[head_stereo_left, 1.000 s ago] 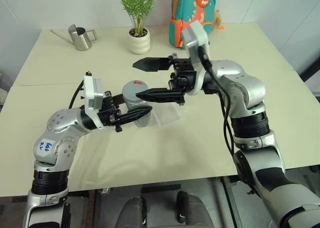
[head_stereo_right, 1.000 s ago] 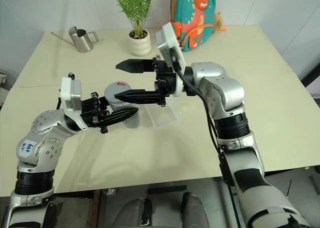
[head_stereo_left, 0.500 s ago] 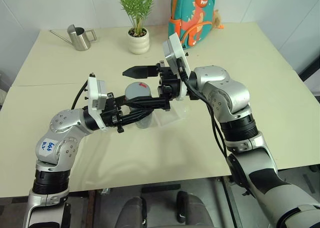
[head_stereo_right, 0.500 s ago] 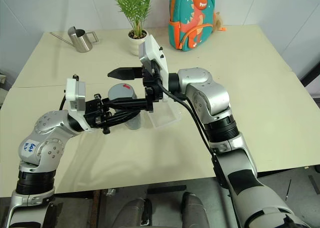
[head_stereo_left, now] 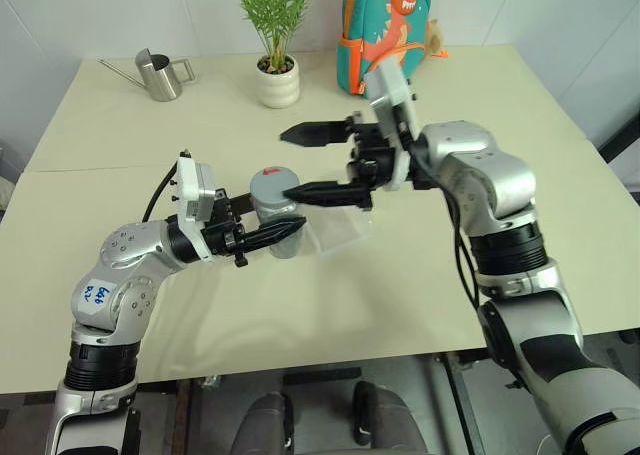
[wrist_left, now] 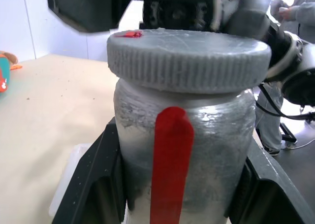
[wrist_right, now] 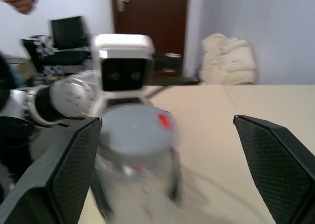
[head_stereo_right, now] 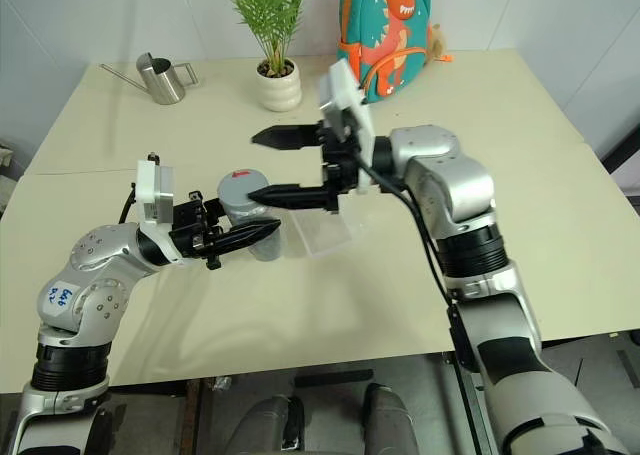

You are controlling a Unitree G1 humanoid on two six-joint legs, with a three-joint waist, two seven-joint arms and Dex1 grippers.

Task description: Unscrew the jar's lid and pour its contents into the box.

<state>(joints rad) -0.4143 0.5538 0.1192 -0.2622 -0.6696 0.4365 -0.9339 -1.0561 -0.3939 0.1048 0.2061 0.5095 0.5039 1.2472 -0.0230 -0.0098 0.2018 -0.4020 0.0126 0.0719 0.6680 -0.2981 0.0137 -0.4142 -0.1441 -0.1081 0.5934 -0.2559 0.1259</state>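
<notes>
— Jar (head_stereo_left: 272,210) first: where does it sit?
— Upright above the cream desk (head_stereo_left: 120,135), clamped around its body by the left fingers (wrist_left: 93,179). In the left wrist view one black finger presses on each side of the clear wall, with the red vertical stripe facing the camera between them.

— And the lid (wrist_left: 188,58)?
— On the jar, grey and ribbed at its edge, with a small red mark near the rim.

— What about the other arm?
— The right gripper (head_stereo_left: 298,161) points across toward the robot's left, level with the top of the jar. Its fingers stand spread wide with nothing between them; one fingertip reaches just over the lid, the other lies farther back, toward the plant. I cannot tell whether the near one touches the lid.

— The box (head_stereo_left: 340,227)?
— Clear and shallow, on the desk just beside the jar, on the robot's right of it, under the right fingers.

— Can you see the contents?
— No, the jar's wall is too cloudy to tell.

— Anything else on the desk?
— At the far edge, a steel watering can (head_stereo_left: 160,74), a white pot with a green plant (head_stereo_left: 278,80), and a teal and orange dinosaur backpack (head_stereo_left: 385,20), all well apart from the jar.
</notes>
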